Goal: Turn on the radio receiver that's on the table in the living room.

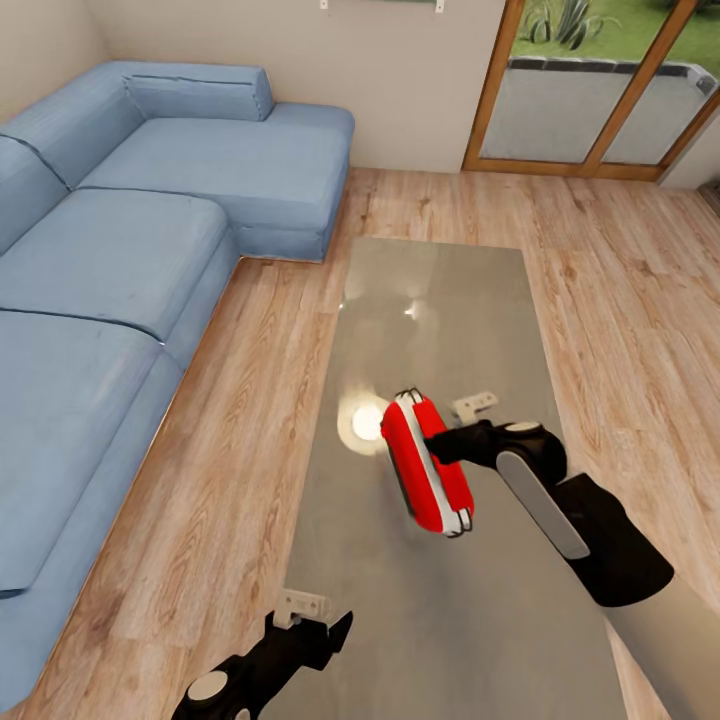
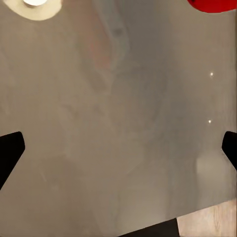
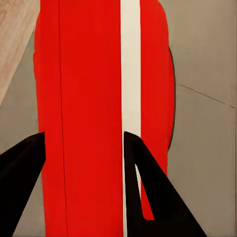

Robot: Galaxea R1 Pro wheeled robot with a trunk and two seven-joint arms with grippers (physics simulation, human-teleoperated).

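Above the table (image 1: 440,300), over the middle of its glossy grey top, we see the radio receiver (image 1: 427,463), a red box with a white band, and we use this table as our landmark. The radio receiver is lifted and tilted above the table top, with its long side running from the far end of the table toward the near end, and a bright lamp reflection (image 1: 362,422) lies on the table just beside it, on the sofa side. The right gripper (image 1: 437,445) reaches over the table from its right edge and has closed its two dark fingers on the radio receiver; in the right wrist view one finger (image 3: 22,173) presses the red side and the other lies over the white band (image 3: 130,74), so the box (image 3: 84,98) sits between them. The left gripper (image 1: 318,628) hovers over the near end of the table, well apart from the radio receiver, with its fingers spread wide and holding nothing; in the left wrist view the finger tips (image 2: 10,148) stand at both edges over the bare grey top (image 2: 118,123). To the left of the table stands the blue sofa (image 1: 120,260) on the wooden floor (image 1: 230,420), and beyond the far end of the table we see the wood-framed glass doors (image 1: 590,90).
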